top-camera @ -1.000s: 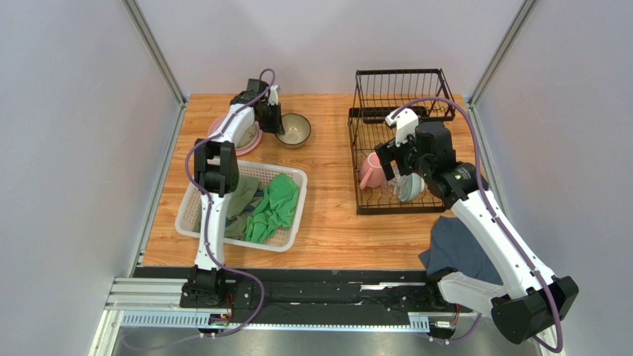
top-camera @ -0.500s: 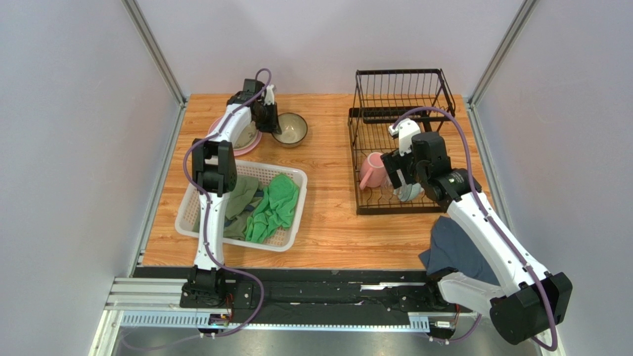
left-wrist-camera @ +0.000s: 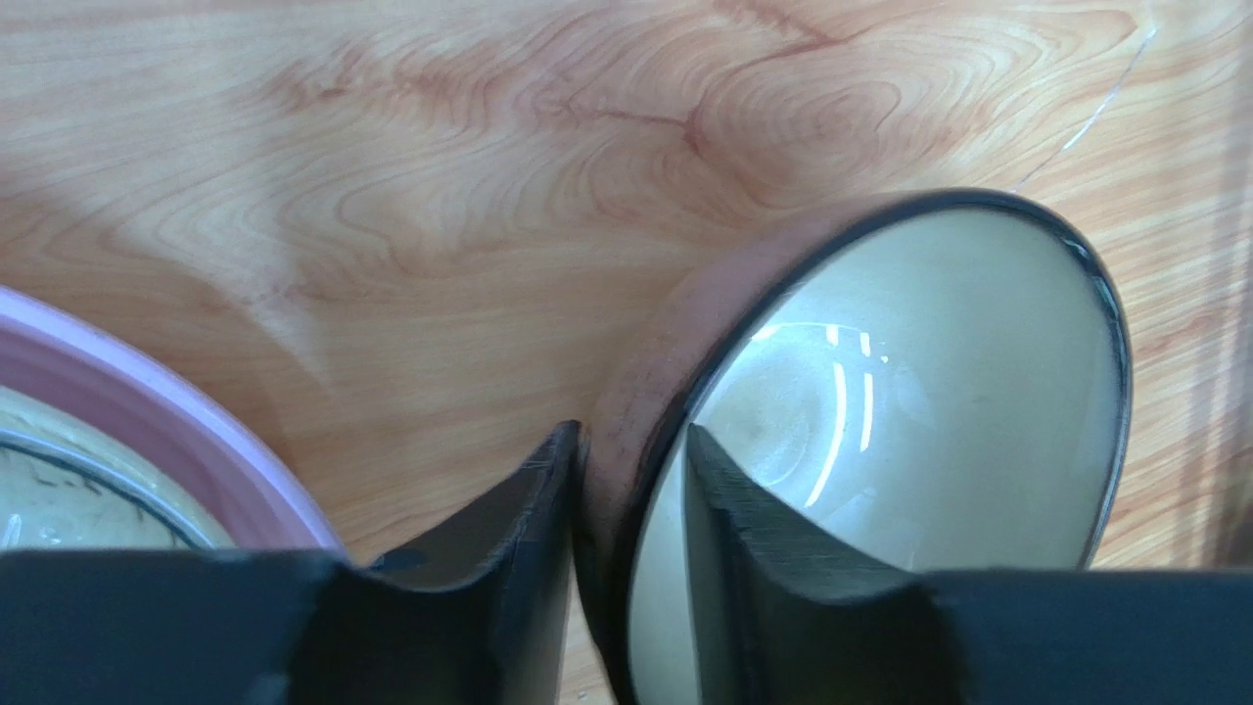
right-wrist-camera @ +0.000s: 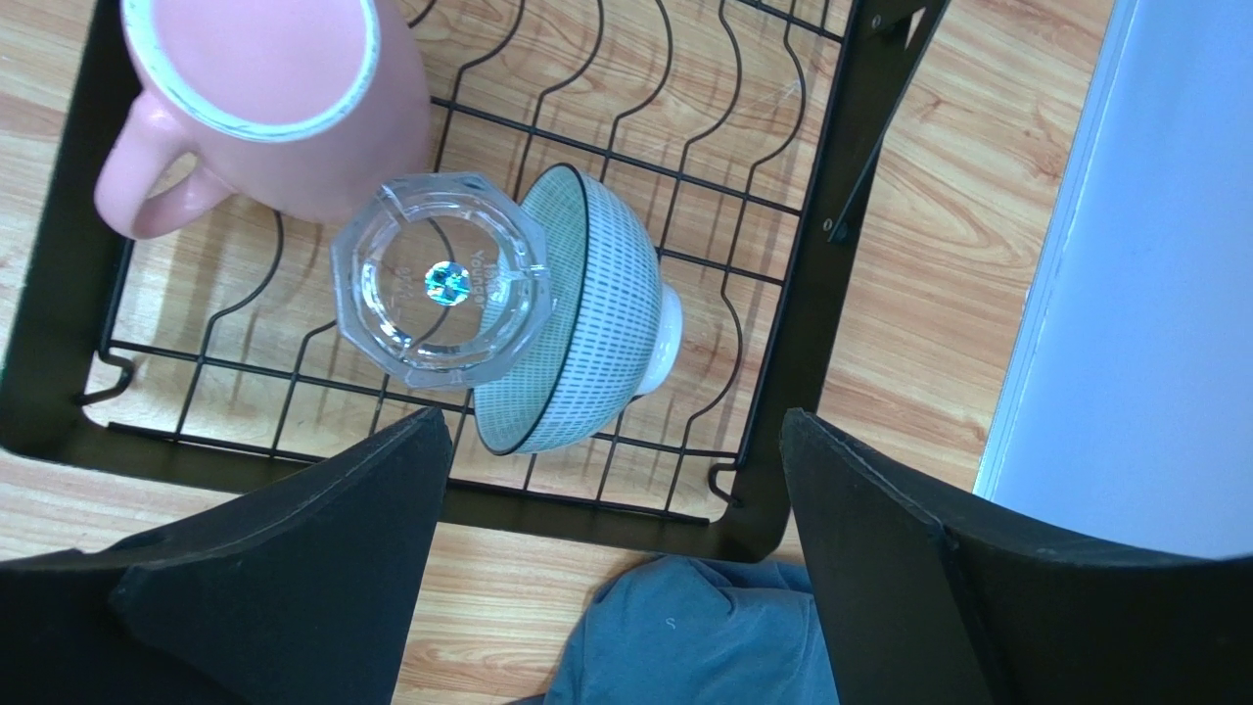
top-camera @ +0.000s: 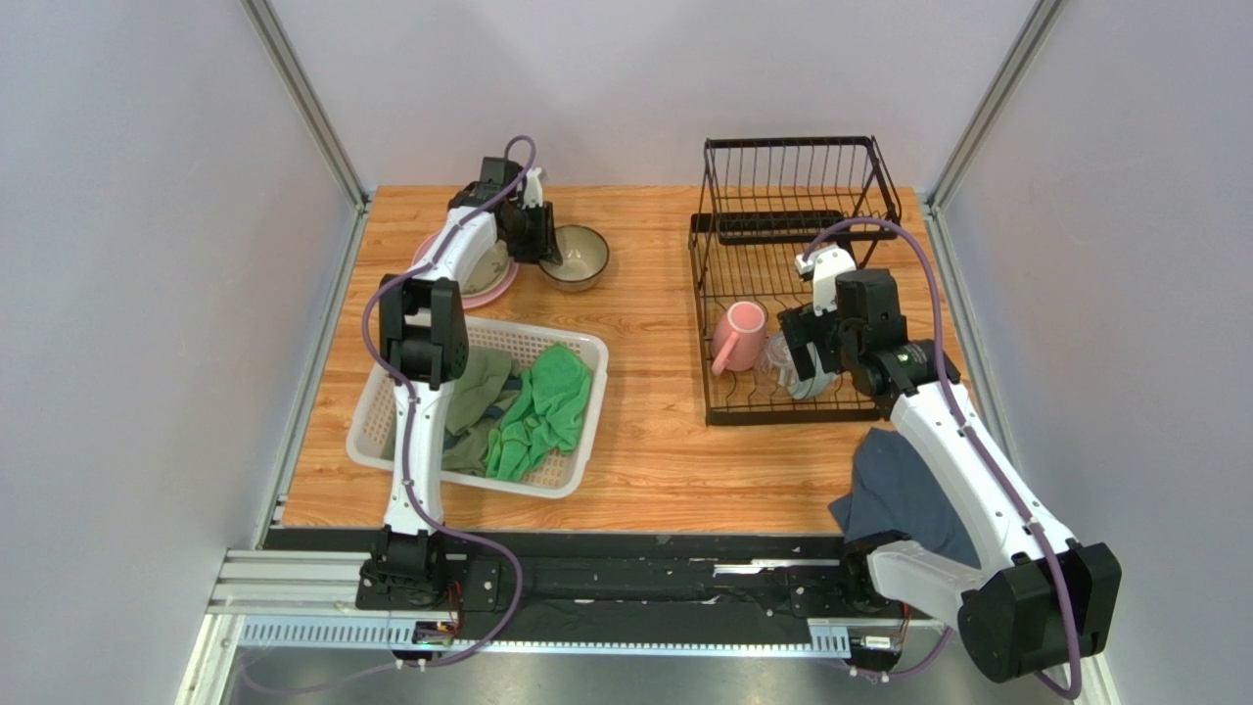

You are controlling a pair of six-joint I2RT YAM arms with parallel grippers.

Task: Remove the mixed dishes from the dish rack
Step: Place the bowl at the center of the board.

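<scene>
The brown-olive bowl (top-camera: 577, 254) sits on the table at the back left, beside the large pink plate (top-camera: 434, 247) with the cream plate (top-camera: 493, 270) on it. My left gripper (top-camera: 541, 250) is opening around the bowl's near rim (left-wrist-camera: 912, 397), one finger outside and one inside (left-wrist-camera: 630, 456). The dish rack (top-camera: 794, 165) holds a pink mug (right-wrist-camera: 265, 103), a clear glass cup (right-wrist-camera: 441, 279) and a teal bowl (right-wrist-camera: 588, 323) lying on its side on the lower tray. My right gripper (right-wrist-camera: 611, 426) is open and empty above them. No grey plate is in view.
A white mesh basket (top-camera: 386, 385) with green cloths (top-camera: 544, 409) stands at the front left. A blue cloth (top-camera: 897, 492) lies just in front of the rack, also in the right wrist view (right-wrist-camera: 706, 639). The pink plate's rim (left-wrist-camera: 177, 426) lies close left of the bowl.
My right gripper has moved right and toward the rack's near edge. My left gripper and the bowl have shifted slightly left.
</scene>
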